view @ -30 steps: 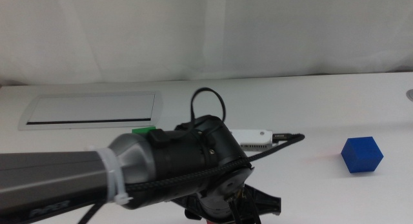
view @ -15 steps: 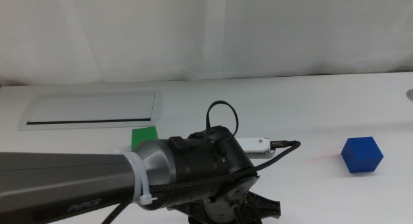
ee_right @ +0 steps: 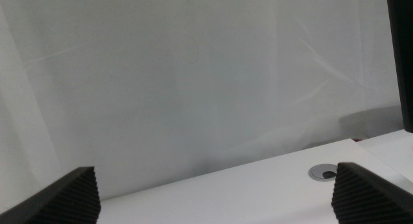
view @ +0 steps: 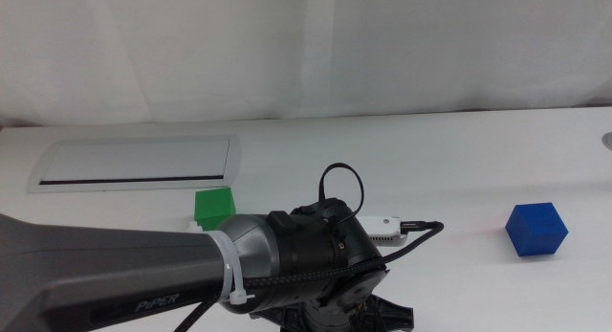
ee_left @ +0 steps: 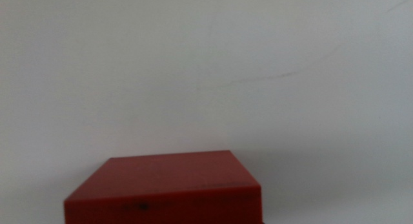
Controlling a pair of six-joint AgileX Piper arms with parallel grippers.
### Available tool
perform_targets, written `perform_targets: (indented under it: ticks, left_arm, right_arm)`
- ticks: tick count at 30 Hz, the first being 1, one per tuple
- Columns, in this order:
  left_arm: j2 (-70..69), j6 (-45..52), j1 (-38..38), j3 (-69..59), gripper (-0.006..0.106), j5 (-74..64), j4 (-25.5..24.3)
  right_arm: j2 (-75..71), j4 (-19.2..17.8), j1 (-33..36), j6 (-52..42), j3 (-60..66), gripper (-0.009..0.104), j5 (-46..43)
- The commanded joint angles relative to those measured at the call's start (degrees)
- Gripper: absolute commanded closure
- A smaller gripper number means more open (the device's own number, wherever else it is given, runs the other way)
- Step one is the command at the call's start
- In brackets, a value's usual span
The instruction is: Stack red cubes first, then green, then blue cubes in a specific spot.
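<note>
Low over the white bench [view: 459, 150], near the front edge, the left tool [view: 330, 318] hung by the small matte red cube [ee_left: 164, 188]; its jaws could not be made out. The right tool [ee_right: 213, 192] waited aside, spread apart. The green cube [view: 214, 208] and blue cube [view: 535, 229] sat well apart, unstacked, so the stacking had hardly begun.
</note>
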State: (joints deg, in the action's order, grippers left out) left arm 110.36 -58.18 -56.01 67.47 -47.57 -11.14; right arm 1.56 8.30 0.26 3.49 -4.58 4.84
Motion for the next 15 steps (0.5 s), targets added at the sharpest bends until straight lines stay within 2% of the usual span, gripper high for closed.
perform_targets:
  ticks: [1, 3, 4, 7, 9, 13, 15]
  left_arm:
    - [0.36, -0.24, -0.51, 0.11, 0.101, 0.46, 0.05]
    - [0.36, -0.24, -0.51, 0.11, 0.096, 0.46, 0.05]
    - [0.36, 0.32, -0.51, 0.22, 0.042, 0.46, 0.05]
    - [0.36, 0.32, -0.51, 0.35, 0.018, 0.46, -0.05]
    - [0.36, 0.32, -0.51, 0.35, 0.009, 0.46, -0.05]
    - [-0.89, 1.09, -0.51, 0.35, 0.008, 0.47, -0.69]
    - [-3.21, 1.22, -0.51, 0.58, 0.008, 1.03, -2.91]
  right_arm:
    - [-0.22, -0.34, 0.23, -0.24, 0.19, -0.002, -0.22]
    - [-0.22, -0.34, 0.23, -0.24, 0.19, -0.002, -0.22]
    - [-0.22, -0.34, 0.23, -0.24, 0.19, -0.002, -0.22]
    - [-0.22, -0.34, 0.23, -0.24, 0.19, -0.002, -0.22]
    - [-0.22, -0.34, 0.23, -0.24, 0.19, -0.002, -0.22]
    - [-0.22, -0.34, 0.23, -0.24, 0.19, -0.002, -0.22]
    - [-0.22, -0.34, 0.23, -0.24, 0.19, -0.002, -0.22]
